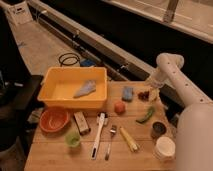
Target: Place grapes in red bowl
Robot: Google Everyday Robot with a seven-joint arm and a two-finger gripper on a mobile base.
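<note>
The grapes [144, 94], a small dark reddish-purple cluster, lie on the wooden table [60, 157] near its far right edge. The gripper [153, 93] hangs from the white arm [167, 70] right beside and just above the grapes, on their right side. The red bowl [53, 119] sits at the table's left side, in front of the yellow tub. It looks empty.
A yellow tub [76, 88] with a grey cloth stands at the back left. A blue item [128, 93], an orange-red fruit [119, 107], a green pepper [146, 115], a green cup [72, 138], a brush [98, 134], a fork, a banana [128, 138], a dark can and a white cup [165, 146] are also there.
</note>
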